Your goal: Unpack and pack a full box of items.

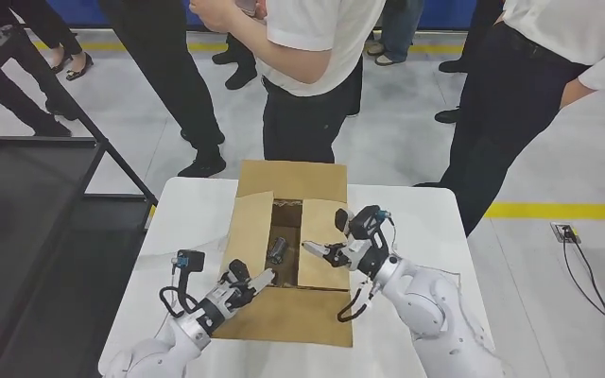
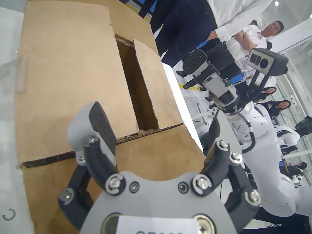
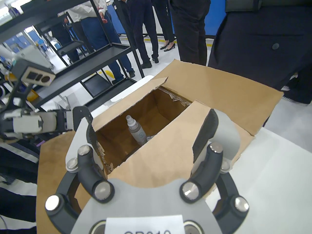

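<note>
A brown cardboard box point(image 1: 284, 180) stands in the middle of the white table point(image 1: 416, 217), with its top flaps partly apart over a narrow dark gap. Inside lies a small grey spray bottle point(image 1: 277, 250) point(image 3: 136, 130). My right gripper point(image 1: 326, 253) point(image 3: 148, 135) is open, and its fingers straddle the edge of the box's right flap point(image 3: 170, 152). My left gripper point(image 1: 248, 276) point(image 2: 158, 130) is open over the near flap point(image 2: 151, 157), at the box's near left corner. The box point(image 2: 68, 62) fills the left wrist view beneath it, with the right gripper point(image 2: 192, 74) farther off.
A black metal shelf rack point(image 1: 57, 161) point(image 3: 73, 59) stands left of the table. Several people stand close beyond the table's far edge. A small metal ring point(image 2: 9, 214) lies on the table beside the box. Bare table lies to the box's right.
</note>
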Robot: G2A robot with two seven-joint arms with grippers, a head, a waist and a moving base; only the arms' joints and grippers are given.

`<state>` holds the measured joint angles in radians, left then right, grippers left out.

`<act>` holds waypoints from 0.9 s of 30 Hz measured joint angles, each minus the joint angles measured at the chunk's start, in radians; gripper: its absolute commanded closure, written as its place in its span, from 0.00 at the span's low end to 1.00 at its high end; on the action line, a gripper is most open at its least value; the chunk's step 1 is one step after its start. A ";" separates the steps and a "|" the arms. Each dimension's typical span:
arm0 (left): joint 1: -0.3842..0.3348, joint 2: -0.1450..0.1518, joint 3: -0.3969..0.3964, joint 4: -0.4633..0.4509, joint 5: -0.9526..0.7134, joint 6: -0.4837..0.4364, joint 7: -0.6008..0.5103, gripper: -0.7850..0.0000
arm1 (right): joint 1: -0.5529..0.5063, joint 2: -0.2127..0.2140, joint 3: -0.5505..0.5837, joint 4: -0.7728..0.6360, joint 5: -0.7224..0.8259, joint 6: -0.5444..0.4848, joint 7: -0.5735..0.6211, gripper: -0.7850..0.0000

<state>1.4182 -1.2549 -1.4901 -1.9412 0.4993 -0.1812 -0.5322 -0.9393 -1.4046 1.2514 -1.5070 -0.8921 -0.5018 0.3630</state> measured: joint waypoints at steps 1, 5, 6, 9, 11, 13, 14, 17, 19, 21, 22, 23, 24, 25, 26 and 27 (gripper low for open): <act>-0.009 0.000 0.006 0.006 0.004 0.011 -0.005 0.00 | 0.019 -0.001 0.000 0.020 0.045 0.000 0.025 0.00; -0.048 0.000 0.033 0.031 0.012 0.049 -0.032 0.00 | 0.094 -0.002 -0.003 0.104 0.201 -0.020 0.141 0.00; -0.057 0.000 0.041 0.036 0.016 0.057 -0.036 0.00 | 0.112 -0.002 -0.007 0.126 0.234 -0.024 0.170 0.00; -0.073 0.001 0.058 0.049 0.022 0.071 -0.049 0.00 | 0.153 -0.002 -0.017 0.178 0.308 -0.015 0.246 0.00; -0.083 0.001 0.065 0.059 0.026 0.081 -0.057 0.00 | 0.177 -0.002 -0.025 0.207 0.333 -0.002 0.286 0.00; -0.092 0.002 0.073 0.071 0.029 0.092 -0.062 0.00 | 0.202 -0.002 -0.034 0.237 0.351 0.013 0.313 0.00; -0.095 0.002 0.076 0.075 0.028 0.096 -0.065 0.00 | 0.210 -0.003 -0.040 0.248 0.356 0.017 0.325 0.00; -0.100 0.003 0.084 0.081 0.028 0.100 -0.064 0.00 | 0.238 -0.004 -0.063 0.286 0.371 0.024 0.368 0.00; -0.099 0.004 0.087 0.081 0.028 0.102 -0.063 0.00 | 0.257 -0.005 -0.075 0.313 0.377 0.028 0.386 0.00; -0.097 0.005 0.088 0.079 0.028 0.104 -0.062 0.00 | 0.273 -0.006 -0.089 0.336 0.382 0.023 0.397 0.00; -0.095 0.005 0.088 0.076 0.027 0.105 -0.062 0.00 | 0.278 -0.007 -0.095 0.344 0.383 0.019 0.400 0.00; -0.093 0.006 0.088 0.074 0.024 0.105 -0.062 0.00 | 0.282 -0.007 -0.101 0.351 0.385 0.016 0.403 0.00; -0.091 0.006 0.087 0.070 0.021 0.105 -0.062 0.00 | 0.286 -0.008 -0.109 0.358 0.386 0.012 0.405 0.00; -0.089 0.007 0.086 0.067 0.019 0.105 -0.062 0.00 | 0.290 -0.008 -0.114 0.362 0.385 0.009 0.406 0.00; -0.088 0.008 0.085 0.065 0.018 0.105 -0.063 0.00 | 0.293 -0.008 -0.119 0.366 0.385 0.007 0.407 0.00; -0.087 0.008 0.084 0.062 0.017 0.106 -0.064 0.00 | 0.298 -0.008 -0.124 0.371 0.384 0.007 0.410 0.00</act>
<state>1.3315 -1.2465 -1.4057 -1.8792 0.5159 -0.0756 -0.5964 -0.6417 -1.4131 1.1270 -1.1358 -0.5076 -0.4952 0.7728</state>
